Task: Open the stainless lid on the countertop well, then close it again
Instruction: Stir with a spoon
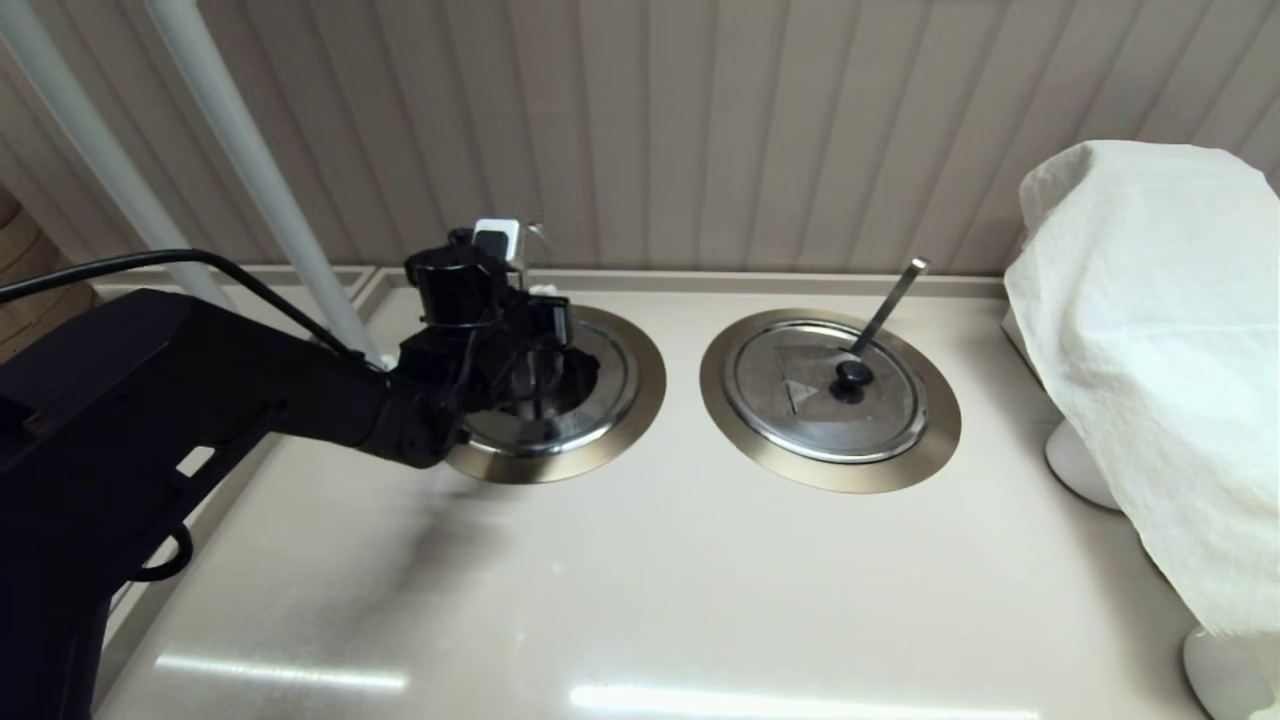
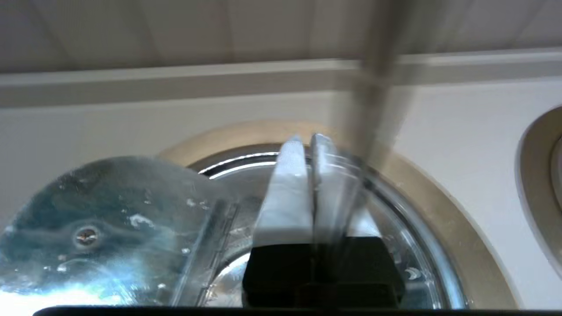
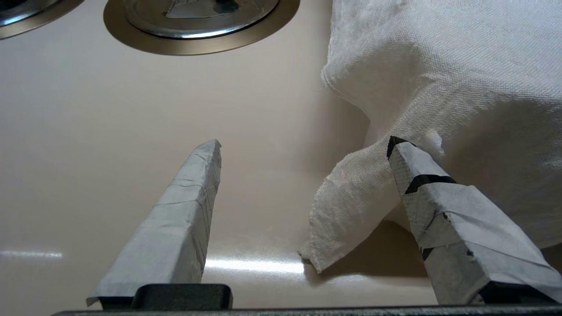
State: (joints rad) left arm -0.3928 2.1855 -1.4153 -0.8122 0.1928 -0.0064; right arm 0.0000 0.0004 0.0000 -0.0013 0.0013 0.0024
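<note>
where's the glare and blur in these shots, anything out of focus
Head view: two bright light streaks glare on the countertop near the front edge, and the left arm casts a soft shadow there. Left wrist view: the left hand looks smeared, a blurred handle crosses close by, and the raised lid flap glints blue-white. Right wrist view: sharp, with one reflection streak beside the cloth.

Head cam looks fwd and down from above the countertop point(image 1: 640, 560), both wells in mid frame. Left wrist cam sits v. close over the countertop well point(image 2: 443, 228), facing the back wall. Right wrist cam is low over the counter; twin well point(image 3: 197, 44) at its upper left, shared w/ head view
</note>
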